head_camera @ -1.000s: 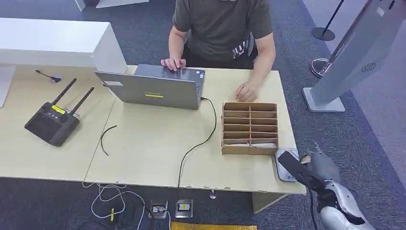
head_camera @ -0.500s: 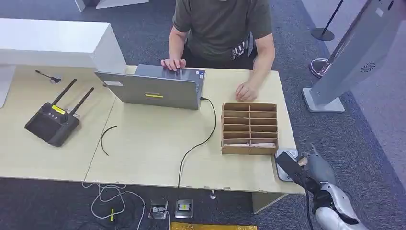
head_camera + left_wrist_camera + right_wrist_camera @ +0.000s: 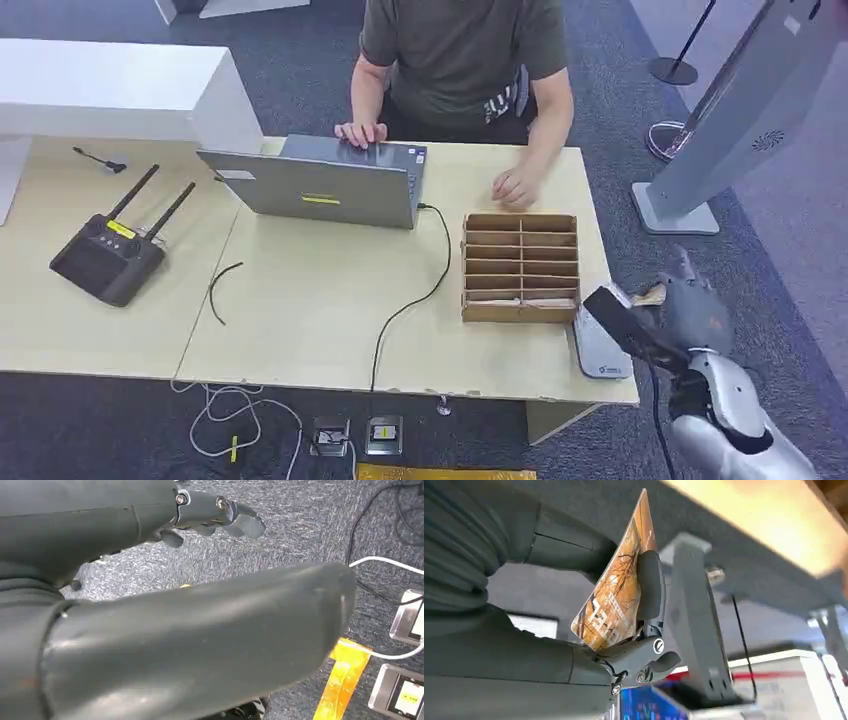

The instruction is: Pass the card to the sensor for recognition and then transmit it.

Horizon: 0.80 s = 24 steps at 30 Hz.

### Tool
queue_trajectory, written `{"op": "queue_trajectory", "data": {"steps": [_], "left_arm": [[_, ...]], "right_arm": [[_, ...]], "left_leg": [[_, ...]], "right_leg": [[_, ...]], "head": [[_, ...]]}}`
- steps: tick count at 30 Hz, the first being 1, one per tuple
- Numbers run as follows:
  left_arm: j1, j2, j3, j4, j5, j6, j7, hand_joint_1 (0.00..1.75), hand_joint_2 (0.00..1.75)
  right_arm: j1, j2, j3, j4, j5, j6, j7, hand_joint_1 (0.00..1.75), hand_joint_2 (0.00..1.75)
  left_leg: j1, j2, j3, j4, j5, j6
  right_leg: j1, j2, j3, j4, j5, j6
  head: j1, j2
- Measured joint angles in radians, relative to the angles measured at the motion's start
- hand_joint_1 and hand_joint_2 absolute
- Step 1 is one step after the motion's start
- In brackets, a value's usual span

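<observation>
We've got the card (image 3: 616,600) pinched in the right hand (image 3: 690,315), thumb vs fingers, card on edge. Sensor (image 3: 600,350) lies flat on the table (image 3: 300,300) corner, just inboard of and below the hand, which has just risen away from it. Left hand (image 3: 210,515) hangs over the floor, fingers loosely apart, holding nothing.

The robot's right arm (image 3: 735,425) is silver and glossy with a dark joint band, and a thin black cable runs beside it. Its right hand (image 3: 690,315) is matte grey. The left hand (image 3: 150,620) has a thick grey thumb, darker fingers (image 3: 240,522) with silver screws, and a ribbed grey cover.
</observation>
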Motion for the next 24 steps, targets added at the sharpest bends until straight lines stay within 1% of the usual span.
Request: {"op": "queue_trajectory", "data": {"steps": [4,6,9,16,18,20,24], "left_arm": [[0.000,0.000,0.000,0.000,-0.003,0.000,0.000,0.00,0.00],[0.000,0.000,0.000,0.000,-0.005,-0.001,0.000,0.00,0.00],[-0.003,0.000,0.000,0.000,-0.010,-0.003,0.000,0.00,0.00],[-0.005,0.000,0.000,0.000,-0.013,-0.004,0.000,0.00,0.00],[-0.006,0.000,0.000,0.000,-0.018,-0.005,0.000,0.00,0.00],[-0.008,0.000,0.000,0.000,-0.024,-0.006,0.000,0.00,0.00],[-0.021,-0.001,0.000,0.000,-0.043,-0.016,0.009,0.00,0.00]], "right_arm": [[-0.038,-0.043,-0.029,-0.117,0.045,0.031,0.021,1.75,1.75],[-0.057,-0.058,-0.036,-0.155,0.069,0.060,0.033,1.75,1.75],[-0.081,-0.073,-0.043,-0.193,0.070,0.085,0.041,1.75,1.75],[-0.099,-0.087,-0.052,-0.240,0.069,0.093,0.042,1.75,1.75],[-0.102,-0.088,-0.052,-0.246,0.066,0.105,0.041,1.75,1.75],[-0.110,-0.088,-0.049,-0.245,0.056,0.119,0.030,1.75,1.75],[-0.130,-0.070,-0.028,-0.230,0.045,0.138,-0.021,1.75,1.75]], "left_leg": [[0.000,0.000,0.000,0.000,0.000,0.000],[0.000,0.000,0.000,0.000,0.000,0.000],[0.000,0.000,0.000,0.000,0.000,0.000],[0.000,0.000,0.000,0.000,0.000,0.000],[0.000,0.000,0.000,0.000,0.000,0.000],[0.000,0.000,-0.001,0.000,0.000,0.000],[0.000,0.000,-0.001,0.000,0.000,0.000]], "right_leg": [[0.000,0.000,0.000,0.000,0.000,0.000],[0.000,0.001,0.000,0.000,0.000,0.000],[0.000,0.000,0.000,0.000,0.000,0.000],[0.000,0.000,0.000,0.000,0.000,0.000],[0.000,0.000,0.000,0.000,0.000,0.000],[0.000,0.000,0.000,0.000,0.000,0.000],[0.000,0.000,0.000,0.000,0.000,0.000]], "head": [[0.000,0.000],[0.000,0.000],[0.000,0.000],[0.000,0.000],[0.000,0.000],[0.000,0.000],[0.000,0.000]]}}
